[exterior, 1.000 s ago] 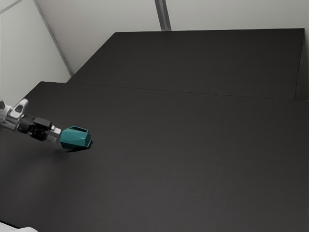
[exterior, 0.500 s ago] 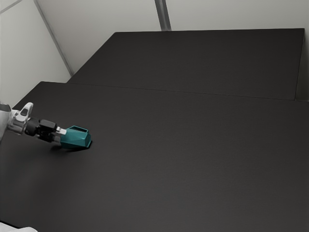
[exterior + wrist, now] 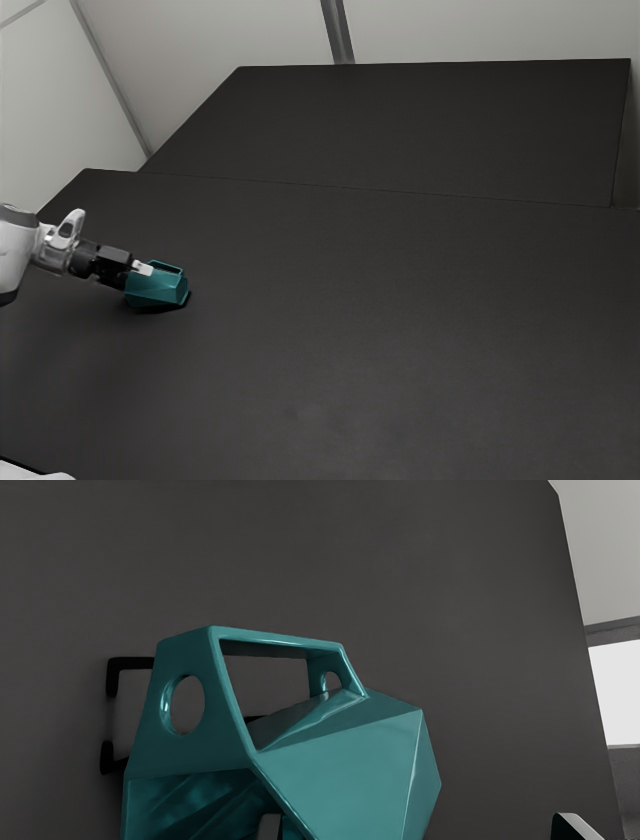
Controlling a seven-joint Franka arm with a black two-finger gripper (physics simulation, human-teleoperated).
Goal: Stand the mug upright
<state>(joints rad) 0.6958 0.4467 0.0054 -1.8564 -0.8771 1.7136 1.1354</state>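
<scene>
Wrist view, one mug (image 3: 340, 770), two parted fingers (image 3: 575, 827)

Matte dark table (image 3: 380, 370), another dark surface (image 3: 420, 130) beyond, pale walls (image 3: 480, 30), slanting grey strip (image 3: 338, 30)

**Nothing to read here**

From where I'm standing, I can't make out any writing, label, brand, number or sign.
</scene>
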